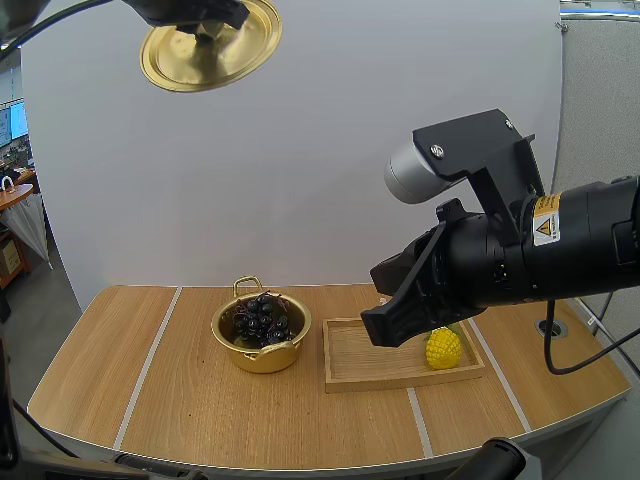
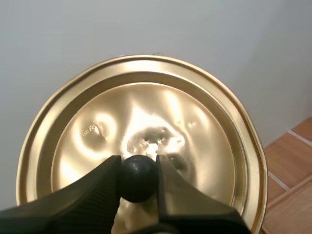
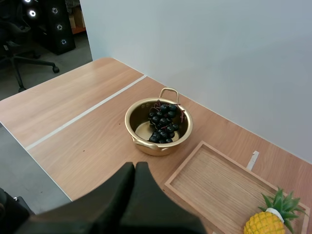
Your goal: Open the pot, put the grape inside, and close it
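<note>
Left wrist view, item one?
Our left gripper [image 2: 138, 165], clamped on the knob [image 2: 138, 183] of the lid [image 2: 146, 117], held high.
Item two?
Pot [image 1: 262, 358], open on the table [image 1: 150, 400], grapes [image 1: 261, 320] inside. We judge it lies well below the lid, a little to our right.
Right gripper [image 3: 135, 173]?
Closed, empty, over the tray [image 1: 370, 368].
Unclear?
Lid screens whatever lies beneath it.

Setting: robotics lab test bench. Evidence: light wooden table [image 3: 73, 112] crossed by pale lane lines, below the black two-fingered right claw [image 3: 135, 166]; plain white backdrop panel [image 3: 219, 58] beyond it; yellow plastic toy pineapple [image 3: 264, 224] to its side.
</note>
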